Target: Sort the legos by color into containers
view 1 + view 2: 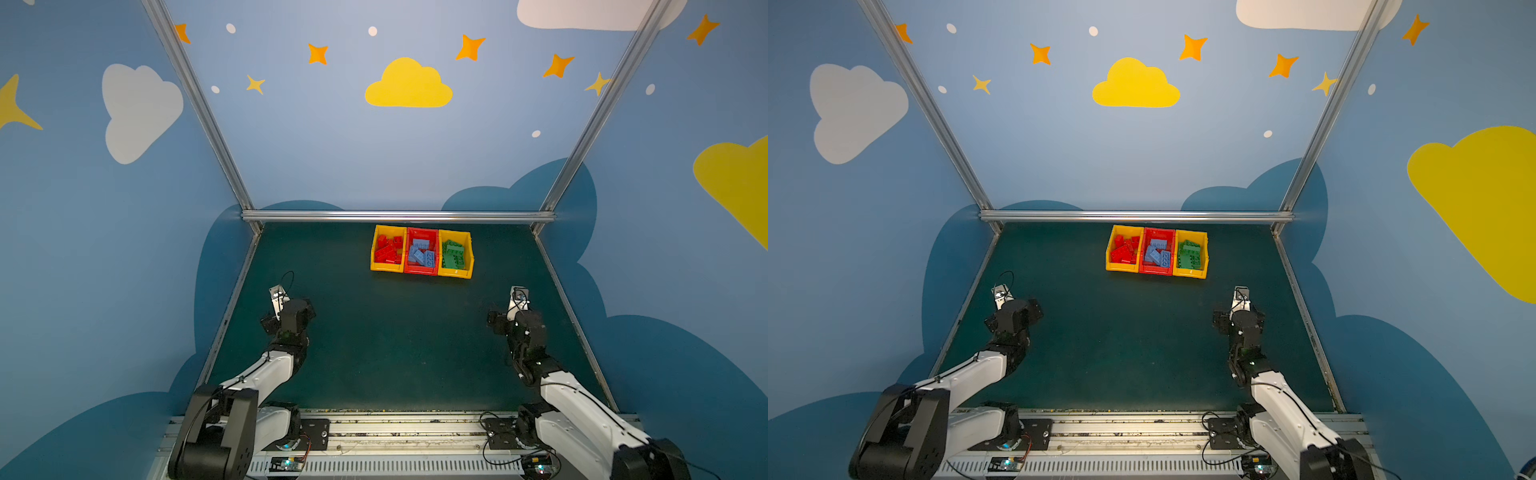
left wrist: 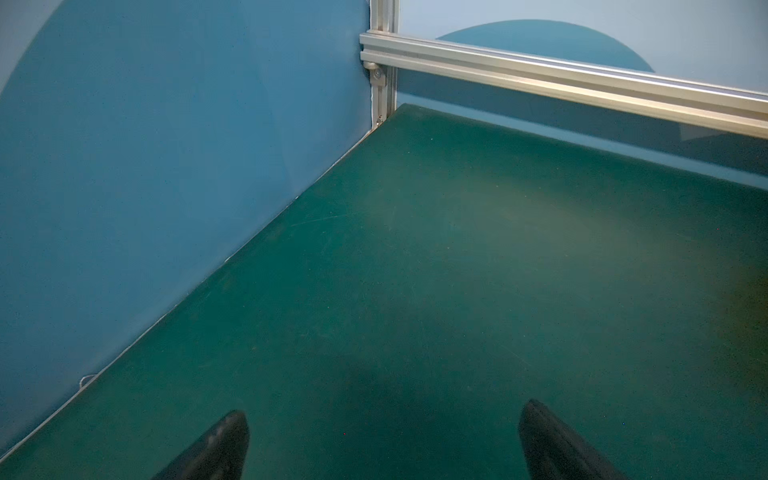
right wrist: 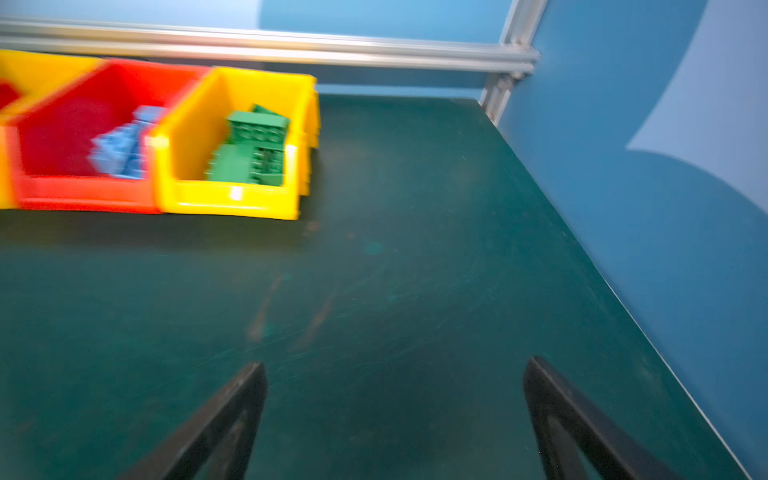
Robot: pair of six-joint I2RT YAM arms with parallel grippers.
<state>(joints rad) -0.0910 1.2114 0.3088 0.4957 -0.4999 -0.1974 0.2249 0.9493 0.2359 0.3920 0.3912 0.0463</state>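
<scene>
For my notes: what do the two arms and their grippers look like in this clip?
The left arm and right arm have white shells with black joints and thin black cables looped along them. Each wrist carries a small silver camera bracket. The left gripper and right gripper have flat, tapering black fingers.

Legos point(image 1: 420, 254) lie inside the containers point(image 1: 420, 271), near the table's point(image 1: 374, 353) back

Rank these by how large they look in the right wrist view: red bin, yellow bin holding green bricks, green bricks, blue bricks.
1. red bin and yellow bin: alike, not ranked.
2. green bricks.
3. blue bricks, partly hidden behind the yellow bin's wall and blurred, so unsure.
</scene>
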